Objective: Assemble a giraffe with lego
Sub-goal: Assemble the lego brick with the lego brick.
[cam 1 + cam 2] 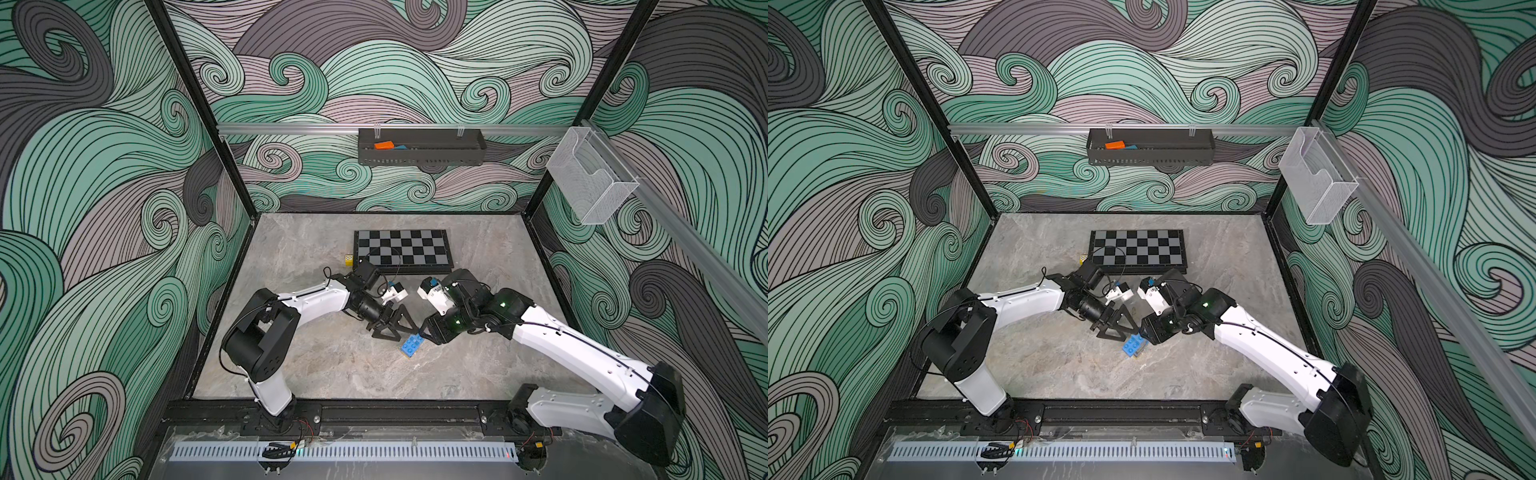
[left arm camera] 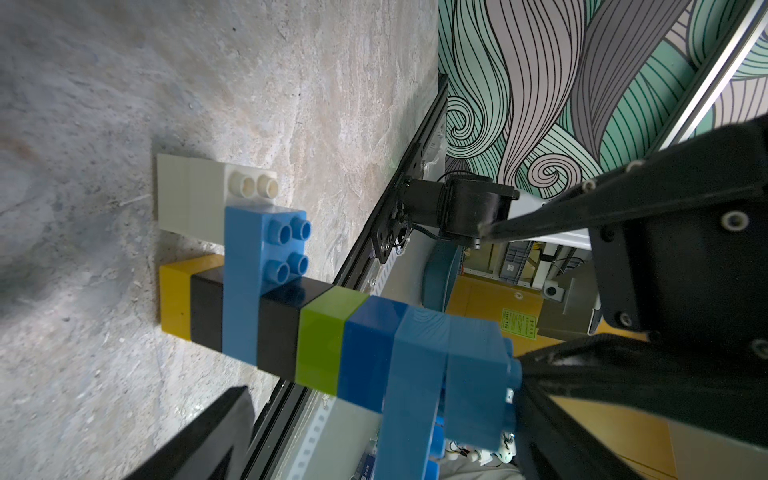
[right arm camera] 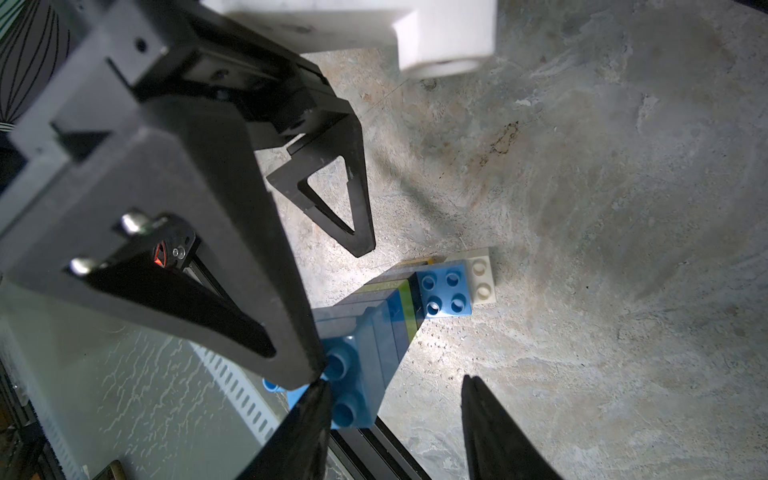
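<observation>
The giraffe stands upright on the bench, a little below the middle of the frame in both top views. Its long axis rises straight off the surface, so from above only the head shows: a long blue brick slanting from lower left to upper right. In the left wrist view the white and yellow legs both sit flat on the bench, with body, neck and head stacked on them. The figure looks complete.

The right gripper is the nearer. It lies just right of the head at head height, half-wide, with the head between its jaws. One finger is against a side of the head. The other is apart, with bench showing in the gap, so nothing is clamped. The left gripper sits just to the upper left of the head, spread wide and empty, one tip close beside that touching finger.

The coming move, I judge, is the right gripper closing on the head. The figure is tall on a small footing, so a sideways drag at the head could topple it. There is room to move: the chessboard and die are well apart toward the top, and the front rail is well apart below.
</observation>
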Controlling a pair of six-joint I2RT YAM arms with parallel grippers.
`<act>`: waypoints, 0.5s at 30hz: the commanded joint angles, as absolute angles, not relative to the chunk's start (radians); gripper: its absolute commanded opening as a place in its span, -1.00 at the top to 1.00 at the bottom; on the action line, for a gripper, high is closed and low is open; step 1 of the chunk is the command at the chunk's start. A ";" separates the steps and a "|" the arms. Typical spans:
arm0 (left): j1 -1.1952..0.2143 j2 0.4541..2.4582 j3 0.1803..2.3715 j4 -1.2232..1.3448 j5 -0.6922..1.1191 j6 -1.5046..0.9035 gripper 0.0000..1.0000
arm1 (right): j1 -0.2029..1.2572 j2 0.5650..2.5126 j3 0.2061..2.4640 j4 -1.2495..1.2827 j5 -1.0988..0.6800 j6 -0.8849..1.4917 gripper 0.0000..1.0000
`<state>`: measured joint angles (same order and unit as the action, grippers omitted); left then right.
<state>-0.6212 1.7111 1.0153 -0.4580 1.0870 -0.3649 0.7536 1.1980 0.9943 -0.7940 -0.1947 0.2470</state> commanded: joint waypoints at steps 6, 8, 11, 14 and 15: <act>-0.606 1.786 0.988 -0.557 0.848 -0.318 -0.97 | 0.756 1.233 1.004 -0.763 -0.286 0.229 -0.06; -0.602 1.797 0.990 -0.558 0.848 -0.310 -0.97 | 0.758 1.236 1.011 -0.765 -0.291 0.223 -0.06; -0.595 1.811 1.001 -0.566 0.850 -0.301 -0.97 | 0.756 1.245 1.022 -0.778 -0.300 0.212 -0.06; -0.594 1.819 1.012 -0.576 0.851 -0.292 -0.97 | 0.756 1.246 1.031 -0.785 -0.304 0.206 -0.05; -0.594 1.822 1.014 -0.577 0.848 -0.288 -0.98 | 0.758 1.246 1.031 -0.788 -0.304 0.204 -0.05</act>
<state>-0.5896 1.7485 1.0424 -0.4877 1.1114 -0.3202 0.7452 1.2366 1.0122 -0.7769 -0.2379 0.2237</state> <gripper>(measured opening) 0.987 0.527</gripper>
